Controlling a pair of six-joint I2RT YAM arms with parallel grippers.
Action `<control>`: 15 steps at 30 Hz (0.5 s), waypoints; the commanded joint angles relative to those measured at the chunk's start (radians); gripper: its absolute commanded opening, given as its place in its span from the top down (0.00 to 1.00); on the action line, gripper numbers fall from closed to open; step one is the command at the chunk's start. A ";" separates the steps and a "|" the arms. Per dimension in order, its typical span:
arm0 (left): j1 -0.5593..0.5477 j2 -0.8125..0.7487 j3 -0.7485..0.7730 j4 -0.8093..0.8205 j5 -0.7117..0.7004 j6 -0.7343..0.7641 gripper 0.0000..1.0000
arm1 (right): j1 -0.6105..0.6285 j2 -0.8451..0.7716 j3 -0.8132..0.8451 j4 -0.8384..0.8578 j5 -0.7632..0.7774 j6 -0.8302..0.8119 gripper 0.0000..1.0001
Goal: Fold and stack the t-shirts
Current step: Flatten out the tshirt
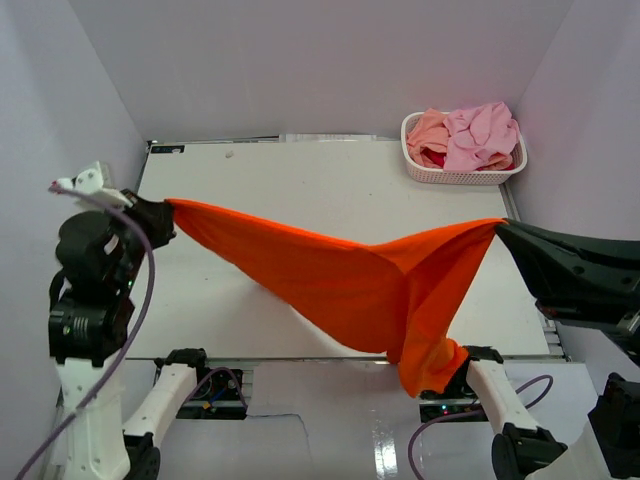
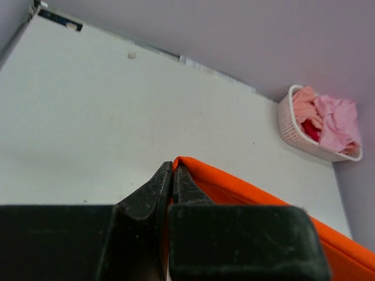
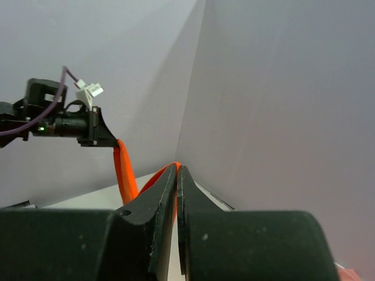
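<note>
Between left gripper [image 1: 166, 209] and right gripper [image 1: 500, 227], both pinched closed on opposite ends: orange-red t-shirt [image 1: 350, 280], stretched across, middle drooping over table [image 1: 300, 175]; white basket [image 1: 462, 178] beyond right gripper.

Sagging orange t-shirt [image 1: 350, 280] spanning mid-table from left gripper [image 1: 168, 208] to right gripper [image 1: 500, 226], barring front-to-back passage, bare tabletop [image 1: 300, 175] open beyond it, white basket [image 1: 460, 178] of shirts [image 1: 478, 135] filling far right corner, side walls [image 1: 70, 110] close on both flanks.

The t-shirt [image 1: 340, 275] is soft matt cloth (basket [image 1: 455, 177]: perforated plastic).
</note>
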 commanded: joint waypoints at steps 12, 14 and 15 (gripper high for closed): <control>0.004 -0.312 -0.125 -0.139 0.042 -0.089 1.00 | 0.030 -0.257 -0.555 0.170 0.005 0.185 0.92; 0.004 -0.339 -0.186 -0.142 0.041 -0.100 1.00 | 0.043 -0.279 -0.583 0.115 0.019 0.156 0.92; 0.005 -0.367 -0.200 -0.141 0.038 -0.104 1.00 | 0.047 -0.297 -0.589 0.098 0.036 0.147 0.92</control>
